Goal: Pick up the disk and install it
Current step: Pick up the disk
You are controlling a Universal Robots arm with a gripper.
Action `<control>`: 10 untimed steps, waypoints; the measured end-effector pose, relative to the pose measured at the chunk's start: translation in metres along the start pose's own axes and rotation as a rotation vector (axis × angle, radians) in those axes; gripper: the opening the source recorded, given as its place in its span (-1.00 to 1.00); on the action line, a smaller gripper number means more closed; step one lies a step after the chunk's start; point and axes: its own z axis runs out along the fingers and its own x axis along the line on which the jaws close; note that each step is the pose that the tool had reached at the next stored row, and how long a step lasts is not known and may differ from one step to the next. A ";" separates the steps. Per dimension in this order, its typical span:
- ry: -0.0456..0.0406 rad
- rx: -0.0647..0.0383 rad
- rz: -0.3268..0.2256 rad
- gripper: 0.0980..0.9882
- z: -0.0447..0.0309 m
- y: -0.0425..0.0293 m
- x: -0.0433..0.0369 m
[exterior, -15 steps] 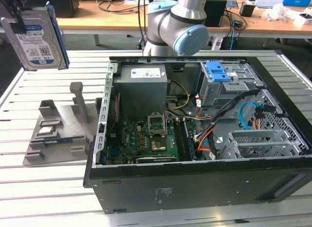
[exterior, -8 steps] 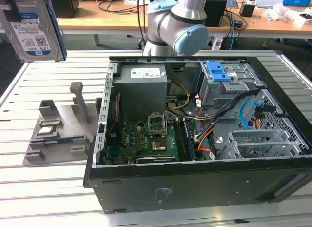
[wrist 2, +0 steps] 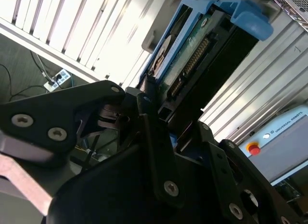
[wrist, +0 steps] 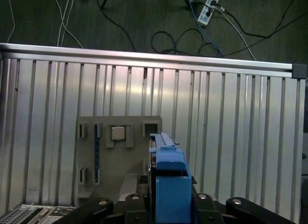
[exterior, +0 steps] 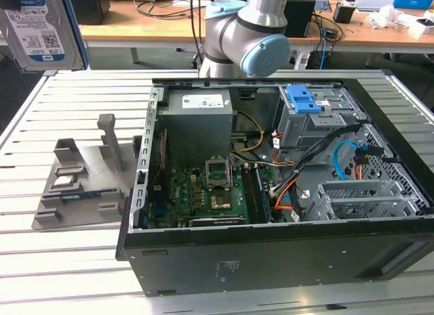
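Observation:
The disk (exterior: pixel 39 29) hangs high at the exterior view's left, label facing the camera, blue rail along its side, well apart from the open computer case (exterior: pixel 380 118). In the second wrist view my gripper (wrist 2: pixel 173 113) is shut on the disk (wrist 2: pixel 192 55), whose connector edge and blue rails stick out past the black fingers (wrist 2: pixel 147 106). The first wrist view looks down the disk's blue rail (wrist: pixel 168 176), held in my gripper (wrist: pixel 168 202) above the slatted table (wrist: pixel 231 137) and the grey fixture plate (wrist: pixel 115 156).
The case lies open on the table with the motherboard (exterior: pixel 203 193), a grey power supply box (exterior: pixel 196 118) and a drive cage with a blue bracket (exterior: pixel 302 98). A grey fixture stand (exterior: pixel 81 173) sits left of the case. Cables and a power strip (wrist: pixel 207 12) lie on the floor.

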 end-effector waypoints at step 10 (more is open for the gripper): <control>0.0000 0.000 0.000 -0.40 -0.0376 0.0014 -0.0024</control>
